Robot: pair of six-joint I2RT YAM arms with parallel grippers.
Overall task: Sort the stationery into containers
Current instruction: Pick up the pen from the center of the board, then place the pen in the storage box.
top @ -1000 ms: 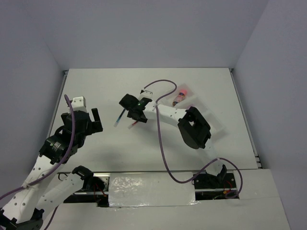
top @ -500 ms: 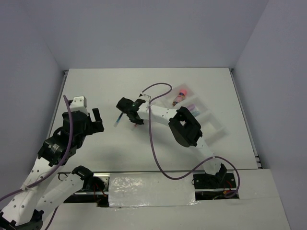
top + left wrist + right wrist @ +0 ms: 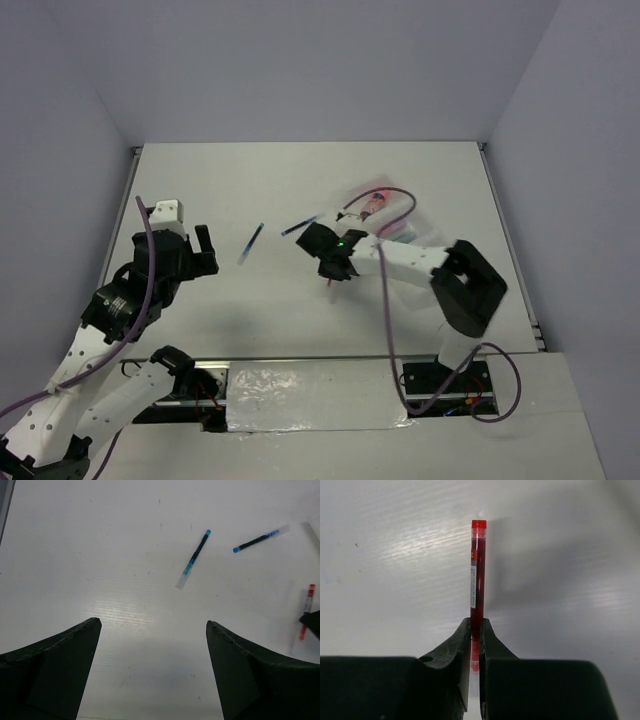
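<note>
**A:** Right gripper (image 3: 335, 268), state?

**B:** Pressed together on the thin red pen (image 3: 477, 575). Wrist view: fingers pinch the pen's lower end and the red cap sticks straight out past the tips. It appears held just above the white table (image 3: 300, 170); contact can't be told.

**A:** Where is that from above?

**B:** Mid-table, a little right of centre. The pen is barely seen there, only a red sliver at the gripper's near side.

**A:** The container?

**B:** The long white translucent plastic tray (image 3: 395, 215) lies to the far right of the gripper and runs diagonally. The right arm hides most of it. A pink stubby cylinder (image 3: 375, 203) sits at its far end.

**A:** So the carry goes which way?

**B:** Far and right, a short one. My judgement: turn the pen's long axis along a compartment before letting go. I can't tell which compartment takes pens.

**A:** Left gripper (image 3: 208, 248)?

**B:** Spread wide and empty, over the left side of the table.

**A:** Loose items?

**B:** Two thin dark-blue pens flat on the table: one (image 3: 193, 560) near centre-left, the other (image 3: 257, 541) just far-left of the right gripper. The left gripper is nearer the first, the right arm nearer the second.
</note>
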